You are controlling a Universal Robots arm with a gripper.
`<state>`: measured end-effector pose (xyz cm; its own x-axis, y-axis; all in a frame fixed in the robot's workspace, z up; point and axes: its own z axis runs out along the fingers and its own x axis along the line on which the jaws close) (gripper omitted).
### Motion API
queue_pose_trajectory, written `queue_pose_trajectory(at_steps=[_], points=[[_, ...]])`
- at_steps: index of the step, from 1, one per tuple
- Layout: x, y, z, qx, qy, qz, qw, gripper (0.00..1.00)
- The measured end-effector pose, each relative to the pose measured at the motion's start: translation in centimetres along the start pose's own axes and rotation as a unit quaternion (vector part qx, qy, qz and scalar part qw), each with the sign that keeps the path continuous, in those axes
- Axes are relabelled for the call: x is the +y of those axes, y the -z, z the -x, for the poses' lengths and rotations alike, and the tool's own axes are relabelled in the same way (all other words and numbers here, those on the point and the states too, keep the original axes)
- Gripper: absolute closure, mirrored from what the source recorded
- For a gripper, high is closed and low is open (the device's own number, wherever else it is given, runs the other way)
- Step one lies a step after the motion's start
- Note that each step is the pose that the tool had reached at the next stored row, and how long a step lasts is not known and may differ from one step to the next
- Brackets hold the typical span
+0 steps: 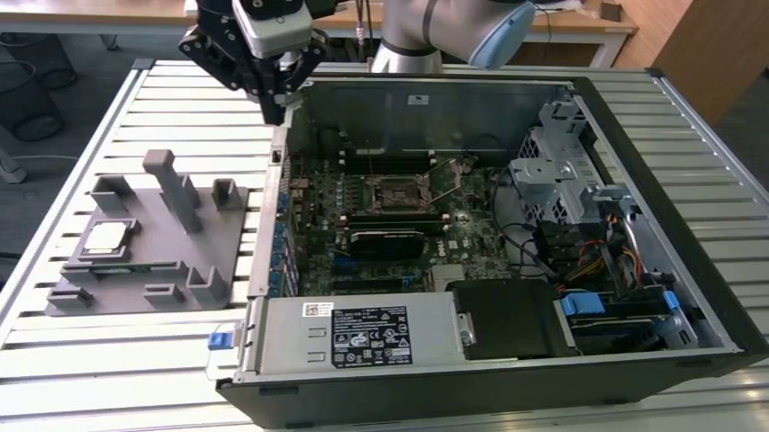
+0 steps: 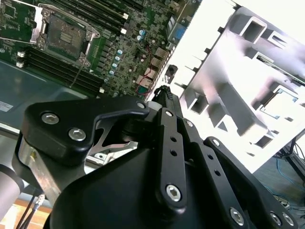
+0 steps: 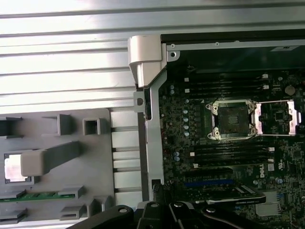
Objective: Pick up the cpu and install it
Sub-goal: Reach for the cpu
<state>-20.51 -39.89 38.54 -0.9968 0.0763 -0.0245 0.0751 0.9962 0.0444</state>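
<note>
**Exterior view.** The gripper [image 1: 275, 114] hangs over the far-corner wall of the open computer case [image 1: 481, 382], on the exterior view's left. Its jaws are pinched together with nothing between them. The cpu [image 1: 106, 237] lies flat in a square pocket of the grey fixture tray [image 1: 144, 256]. The tray rests on the slatted table [image 1: 180, 99] beside the case, well apart from the gripper. I judge the pocket is there to hold the chip square at a known spot for a grasp. The socket [image 1: 402, 191] sits mid-board with no chip in it. Pickup not begun.

**Second wrist view.** Black gripper links take up the foreground, and the fingertips [image 2: 164, 93] meet at a point. Glare washes out the tray. The cpu [image 2: 286, 102] reads as a bright patch, and I cannot trace its edges. The socket [image 2: 66, 36] looks open.

**First wrist view.** The cpu [image 3: 14, 168] is near the picture's edge and partly hidden behind a tray post [image 3: 52, 160]. A green memory stick [image 3: 43, 195] lies in a slot just beside it. The socket [image 3: 232, 119] is empty, with its load plate [image 3: 276, 117] folded out sideways, presumably to leave the seat clear. The contact pins are too small to judge.
</note>
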Motion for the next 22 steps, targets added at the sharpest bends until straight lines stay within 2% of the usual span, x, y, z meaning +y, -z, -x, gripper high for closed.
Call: queue_pose_trajectory(at_steps=[12, 22], points=[[-0.09, -0.09, -1.08, 0.0000, 0.000, 0.0000, 1.0000, 0.89], [-0.19, -0.19, -2.42, 0.0000, 0.000, 0.0000, 1.0000, 0.89]])
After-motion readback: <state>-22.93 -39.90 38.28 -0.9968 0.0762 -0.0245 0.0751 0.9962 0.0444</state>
